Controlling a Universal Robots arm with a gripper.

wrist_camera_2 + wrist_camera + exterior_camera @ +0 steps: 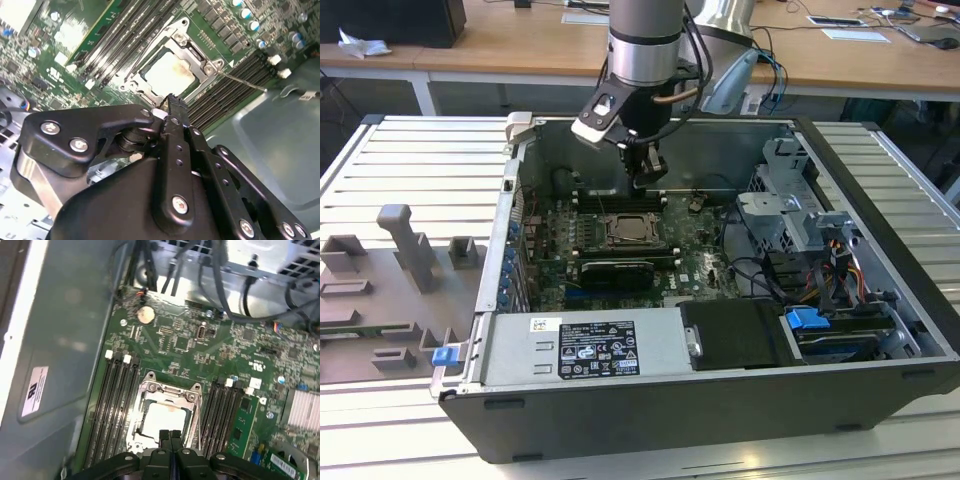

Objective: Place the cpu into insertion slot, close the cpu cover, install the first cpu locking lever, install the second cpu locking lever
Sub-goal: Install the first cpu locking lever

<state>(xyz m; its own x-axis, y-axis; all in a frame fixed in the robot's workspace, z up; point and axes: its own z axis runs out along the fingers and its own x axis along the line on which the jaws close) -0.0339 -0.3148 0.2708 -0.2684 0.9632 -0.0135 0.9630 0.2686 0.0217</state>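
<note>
We found the pale silver square cpu (165, 419) seated in the dark, metal-rimmed insertion slot (141, 416), with the thin silvery cpu cover (150, 389) lying over it. Our black jaws hung closed and empty near its edge. The thin wire lever (242, 81) looked unlatched, so we judged it wanted slow, steady pressure.

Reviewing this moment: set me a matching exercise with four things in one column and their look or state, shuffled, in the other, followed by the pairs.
Things:
1. cpu
2. cpu cover
3. gripper
4. memory slots

Descriptions:
A. long, black, in rows on either side of the chip
B. black fingers pressed together, close above the chip's edge
C. pale square with a metal top
D. silvery frame lying around the pale square

Pairs: 1-C, 2-D, 3-B, 4-A
</note>
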